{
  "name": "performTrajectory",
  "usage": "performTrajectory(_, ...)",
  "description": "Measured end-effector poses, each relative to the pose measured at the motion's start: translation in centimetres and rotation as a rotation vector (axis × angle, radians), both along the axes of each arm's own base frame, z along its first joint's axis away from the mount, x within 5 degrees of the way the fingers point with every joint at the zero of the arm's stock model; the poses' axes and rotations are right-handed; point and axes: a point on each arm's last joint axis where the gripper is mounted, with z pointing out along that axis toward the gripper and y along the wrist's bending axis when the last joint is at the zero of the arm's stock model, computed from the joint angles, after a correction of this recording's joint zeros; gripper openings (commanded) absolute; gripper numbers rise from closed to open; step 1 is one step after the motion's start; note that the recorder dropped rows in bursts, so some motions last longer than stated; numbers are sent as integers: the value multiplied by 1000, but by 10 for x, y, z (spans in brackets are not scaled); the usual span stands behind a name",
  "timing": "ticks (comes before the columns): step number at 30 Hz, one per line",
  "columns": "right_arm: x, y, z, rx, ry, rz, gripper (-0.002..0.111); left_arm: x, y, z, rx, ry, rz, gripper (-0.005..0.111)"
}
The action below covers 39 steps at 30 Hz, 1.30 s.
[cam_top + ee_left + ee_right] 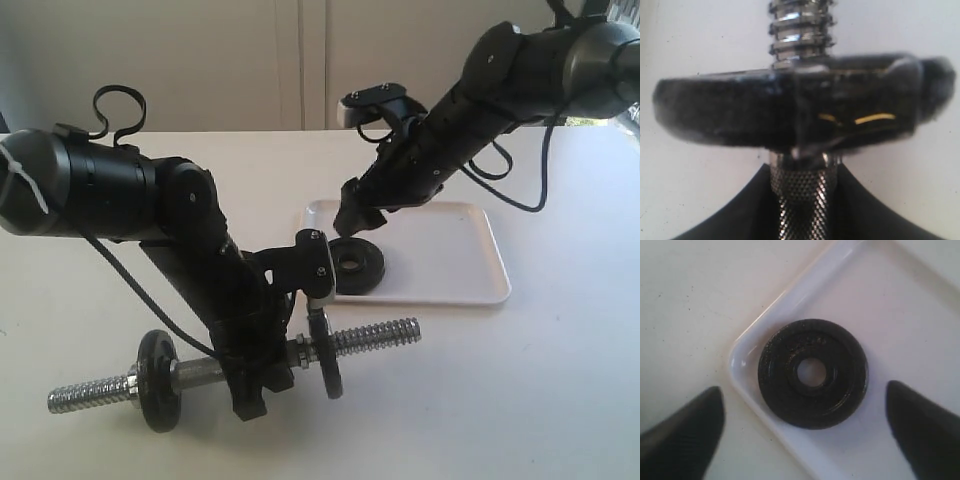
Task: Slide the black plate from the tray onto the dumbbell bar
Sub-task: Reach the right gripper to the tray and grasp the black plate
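Note:
The black plate (358, 266) lies flat in the near-left corner of the white tray (450, 250). In the right wrist view the plate (812, 372) is directly below my open right gripper (802, 392), with one finger (687, 432) over the table and the other over the tray (890, 315). From outside, the right gripper (352, 216) hovers just above the plate's far edge. My left gripper (252, 378) is shut on the knurled middle of the dumbbell bar (375, 337). The left wrist view shows that gripper (802, 210) on the bar (802, 192), behind a disc (740, 112) threaded on it.
Two black discs sit on the bar: one near its left end (158, 381), one right of the grip (331, 358). The bar lies on the white table in front of the tray. The left arm's wrist camera bracket (310, 255) stands close to the tray's left edge.

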Motion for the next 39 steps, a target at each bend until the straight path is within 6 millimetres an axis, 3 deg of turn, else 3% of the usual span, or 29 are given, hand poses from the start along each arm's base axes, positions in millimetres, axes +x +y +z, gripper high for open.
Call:
performTrajectory(3,1,1,-11,-16,22,26,105,0,0,0,0,0,0,0)
performTrajectory(12,-6,20,-15,-130,-61,174,105,0,0,0,0,0,0,0)
performTrajectory(17,-7,31,-17,-178,-110,152,105,0,0,0,2,3,-1,0)
performTrajectory(25,-1,32,-47,-227,-59,143,105,0,0,0,2,3,-1,0)
performTrajectory(39,3,40,-73,-232,-58,125,105,-1,0,0,3,5,-2,0)
